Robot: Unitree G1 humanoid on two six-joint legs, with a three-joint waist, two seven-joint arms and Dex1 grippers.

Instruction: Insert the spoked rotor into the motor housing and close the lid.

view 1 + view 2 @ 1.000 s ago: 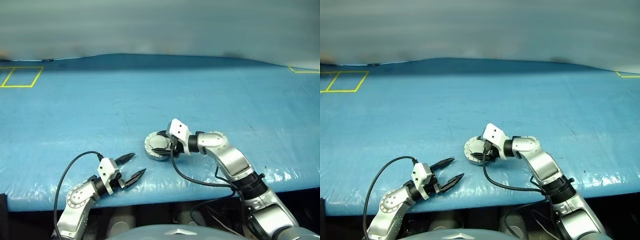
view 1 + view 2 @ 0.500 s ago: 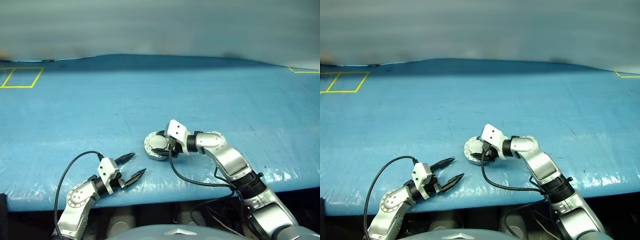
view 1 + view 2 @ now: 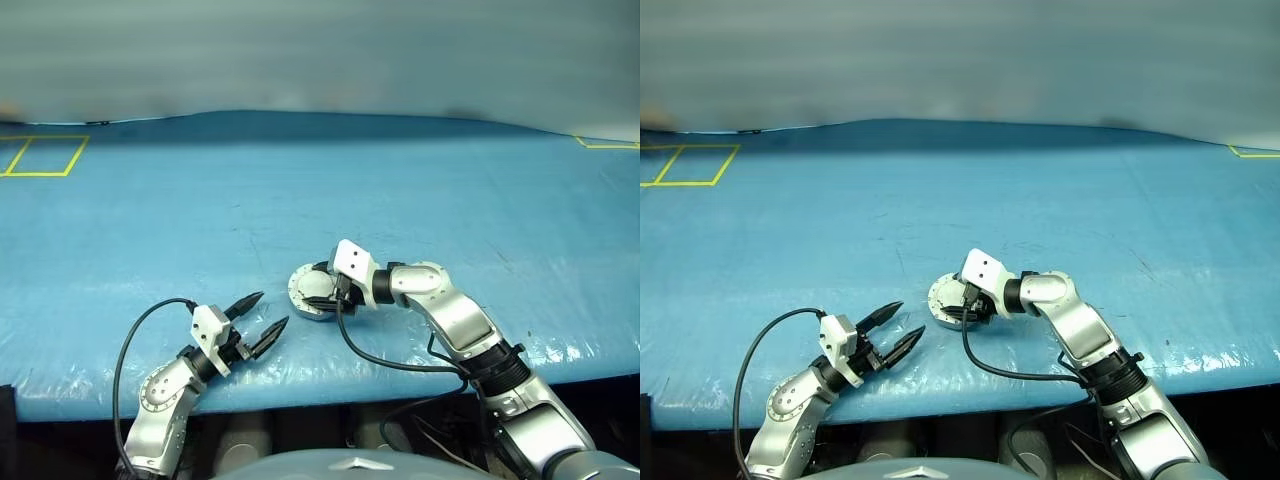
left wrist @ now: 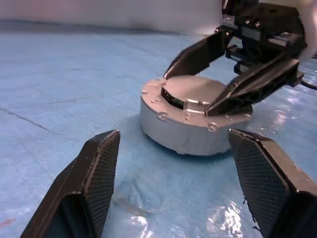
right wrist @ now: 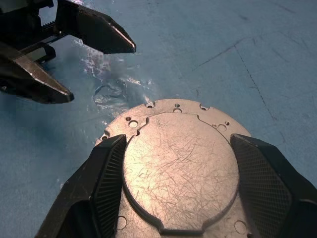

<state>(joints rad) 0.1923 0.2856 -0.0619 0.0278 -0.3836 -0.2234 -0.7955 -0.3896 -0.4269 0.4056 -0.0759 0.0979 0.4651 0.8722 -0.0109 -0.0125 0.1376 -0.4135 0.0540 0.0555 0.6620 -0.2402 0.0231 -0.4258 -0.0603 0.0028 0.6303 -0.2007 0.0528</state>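
The motor housing (image 3: 313,292) sits on the blue surface (image 3: 400,190), near its front edge and roughly in the middle of the head views. It is a squat round grey puck, and the lid (image 5: 179,168) lies flat on top of it, smooth scratched outer face up with a raised centre panel and small holes around the rim. With the lid down, the inside of the housing is hidden, so whether the rotor is in it cannot be told.

The right end effector (image 3: 325,290) reaches in from the right and points toward the robot's left, angled slightly downward over the housing. Its two black fingers (image 4: 198,52) stand apart, one on each side of the raised centre panel, low over the top of the lid; the left wrist view shows them lying along the lid's upper face, though firm contact cannot be confirmed. Nothing is lifted off the surface.

The left end effector (image 3: 258,314) is near the front edge, to the left of the housing and a little apart from it, pointing toward it. Its fingers (image 5: 96,32) are spread wide and hold nothing; its own wrist view frames the housing between them.

Yellow tape outlines (image 3: 40,155) mark the far left corner of the surface.
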